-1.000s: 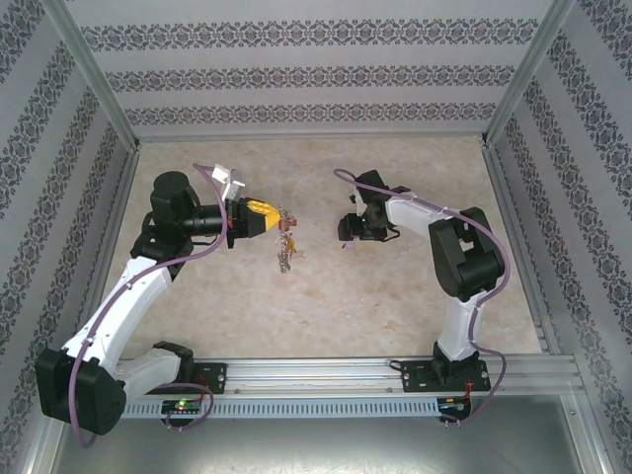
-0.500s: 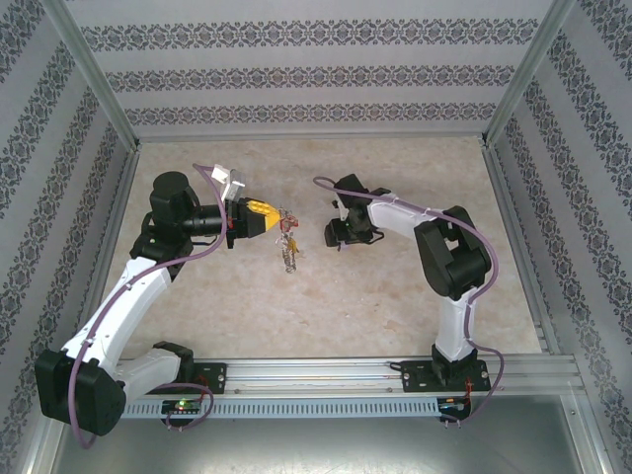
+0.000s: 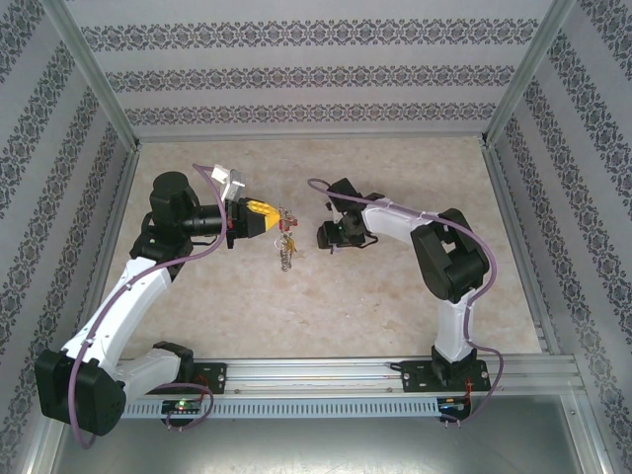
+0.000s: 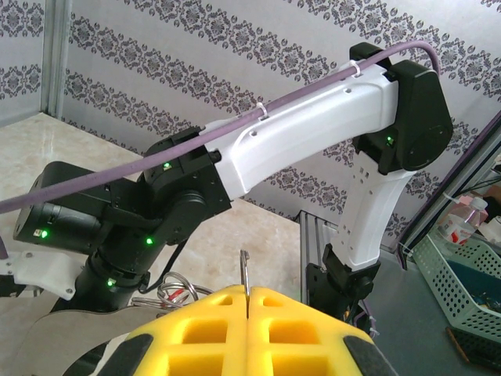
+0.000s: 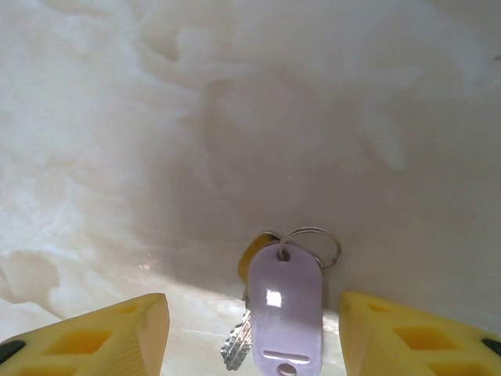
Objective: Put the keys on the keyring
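Note:
My left gripper (image 3: pixel 265 218) is held above the table, and its yellow pads (image 4: pixel 247 296) are shut on the keyring (image 4: pixel 245 272). The ring's thin grey edge sticks up between them. Small silvery keys (image 3: pixel 286 247) dangle from it, and smaller loops with a red piece (image 4: pixel 174 291) show beside the pads. My right gripper (image 3: pixel 326 235) is just right of that bunch, low over the table and open. The loose keys (image 5: pixel 283 307) lie on the table between its yellow fingers (image 5: pixel 254 317) without touching either: a pale lilac tag, a small wire ring, a silver blade and a yellowish head.
The pale marbled tabletop (image 3: pixel 395 316) is enclosed by patterned walls (image 3: pixel 306 74). An aluminium rail (image 3: pixel 336 375) carrying both arm bases runs along the near edge. A green basket (image 4: pixel 462 290) stands off the table beyond the right arm's base.
My right arm has swung left towards the hanging bunch, and its jaws have narrowed a little. The left gripper has kept its place and its hold, while the dangling keys sway slightly.

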Controlling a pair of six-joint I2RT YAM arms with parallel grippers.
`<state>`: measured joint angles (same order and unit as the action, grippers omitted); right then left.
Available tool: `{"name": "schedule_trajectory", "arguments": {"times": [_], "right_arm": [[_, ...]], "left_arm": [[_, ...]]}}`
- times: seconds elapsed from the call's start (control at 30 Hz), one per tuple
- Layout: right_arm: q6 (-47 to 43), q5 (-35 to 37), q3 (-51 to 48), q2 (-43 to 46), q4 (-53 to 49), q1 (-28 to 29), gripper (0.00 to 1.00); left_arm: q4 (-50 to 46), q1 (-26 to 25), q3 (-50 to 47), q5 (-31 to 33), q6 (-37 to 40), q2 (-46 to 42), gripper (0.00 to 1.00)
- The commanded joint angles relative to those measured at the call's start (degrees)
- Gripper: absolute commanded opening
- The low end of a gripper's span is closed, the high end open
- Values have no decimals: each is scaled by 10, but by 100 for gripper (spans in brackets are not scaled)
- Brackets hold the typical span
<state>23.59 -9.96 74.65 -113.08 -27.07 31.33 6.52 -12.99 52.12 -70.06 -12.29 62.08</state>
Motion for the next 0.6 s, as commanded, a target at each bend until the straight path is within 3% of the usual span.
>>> {"name": "schedule_trajectory", "arguments": {"times": [0.0,0.27,0.57], "right_arm": [[28,-58,-15,2,11,28,57],[25,-48,-20,32,-1,32,57],[-79,-19,77,-4,-102,-6,56]], "left_arm": [[32,5,-2,-11,5,-7,0],[31,5,-2,-11,6,-4,0],[22,6,0,-10,14,-4,0]]}}
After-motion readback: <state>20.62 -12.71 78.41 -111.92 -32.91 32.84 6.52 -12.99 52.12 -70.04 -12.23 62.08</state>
